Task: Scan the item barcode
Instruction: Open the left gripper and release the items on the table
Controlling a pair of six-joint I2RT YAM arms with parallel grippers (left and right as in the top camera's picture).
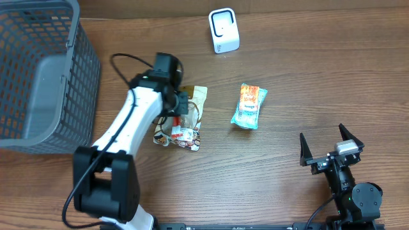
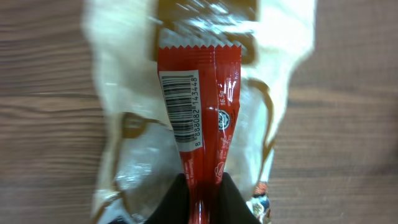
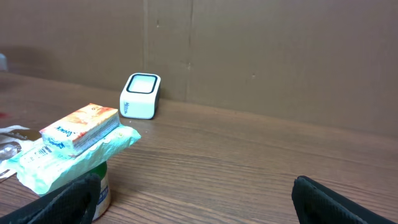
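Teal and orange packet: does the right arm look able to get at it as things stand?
Probably yes. The right arm's fingers stand open, facing the teal and orange packet, with only bare table between them and nothing in the way.

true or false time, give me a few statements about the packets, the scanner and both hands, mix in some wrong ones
1. The left hand is shut on the red packet. True.
2. The barcode on the red packet faces the left wrist camera. True.
3. The right hand holds the teal snack pack. False: it is open, empty and well apart from that pack.
4. The white scanner sits inside the gray basket. False: it stands on the table, outside the basket.
5. A cream pouch lies beneath the red packet. True.
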